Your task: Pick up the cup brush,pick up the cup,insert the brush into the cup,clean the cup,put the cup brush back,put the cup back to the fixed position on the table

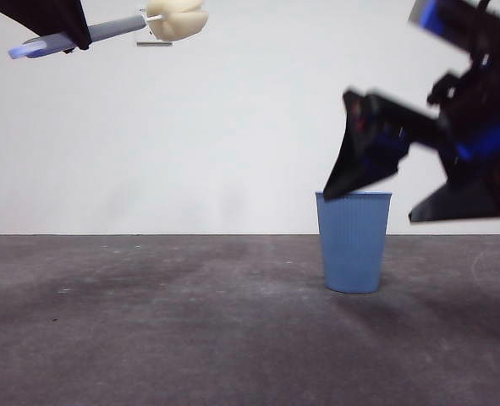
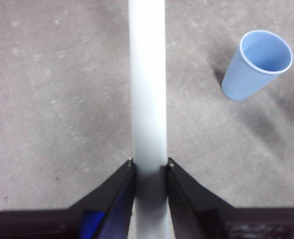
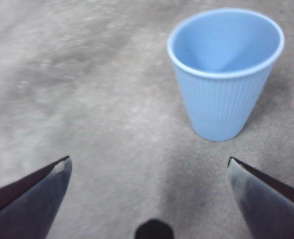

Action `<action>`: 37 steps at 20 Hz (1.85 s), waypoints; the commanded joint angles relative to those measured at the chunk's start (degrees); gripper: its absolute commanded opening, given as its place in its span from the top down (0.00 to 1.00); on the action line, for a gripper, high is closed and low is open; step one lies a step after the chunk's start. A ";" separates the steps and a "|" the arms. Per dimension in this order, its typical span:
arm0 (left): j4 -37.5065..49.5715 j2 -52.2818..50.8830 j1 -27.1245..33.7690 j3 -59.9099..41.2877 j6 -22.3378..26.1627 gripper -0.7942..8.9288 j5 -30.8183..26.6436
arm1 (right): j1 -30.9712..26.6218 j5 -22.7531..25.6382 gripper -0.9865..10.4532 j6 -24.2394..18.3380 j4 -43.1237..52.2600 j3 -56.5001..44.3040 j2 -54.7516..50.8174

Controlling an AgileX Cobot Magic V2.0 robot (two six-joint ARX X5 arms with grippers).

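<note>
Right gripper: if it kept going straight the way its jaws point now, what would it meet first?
Most likely the table just short of the cup. The open right gripper points down at bare surface, the cup slightly off-centre; depth is unclear.

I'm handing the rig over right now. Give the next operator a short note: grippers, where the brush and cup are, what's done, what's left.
Left gripper: shut on the brush handle, held high, sponge head level.
Right gripper: open, close by the cup, not touching it.
Cup: upright on the table, empty.
Done: brush picked up.
Left: grasp and lift the cup, insert the brush, clean, put the brush back, return the cup to its spot.
</note>
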 commanded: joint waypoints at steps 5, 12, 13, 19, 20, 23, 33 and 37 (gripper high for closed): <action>-1.07 -0.20 -0.09 -0.04 0.68 0.93 0.22 | -2.84 1.73 0.37 -1.55 26.67 -0.81 21.44; -1.66 -0.20 -0.17 -0.04 0.68 0.93 0.26 | -8.17 -0.90 0.42 -2.84 48.61 -0.55 37.13; -1.64 -0.20 -0.17 -0.04 0.68 0.93 0.26 | -8.83 -2.58 0.42 -3.50 49.90 -0.11 38.86; -1.64 -0.20 -0.31 -0.04 0.66 0.93 0.28 | -10.36 -4.81 0.42 -8.35 50.03 5.35 43.58; -1.66 -0.20 -0.57 -0.04 0.66 0.93 0.26 | -10.36 -4.81 0.42 -8.61 50.03 6.12 43.58; -1.66 -0.20 -1.14 -0.04 0.63 0.93 0.24 | -10.75 -4.76 0.42 -8.72 50.18 7.74 43.58; -3.06 -0.20 -2.47 -0.04 0.50 0.93 0.11 | -10.80 -4.37 0.80 -8.72 50.16 8.13 43.60; -5.31 -0.20 -2.47 -0.04 1.33 0.93 0.04 | -10.78 -4.46 0.93 -8.90 50.14 8.13 43.56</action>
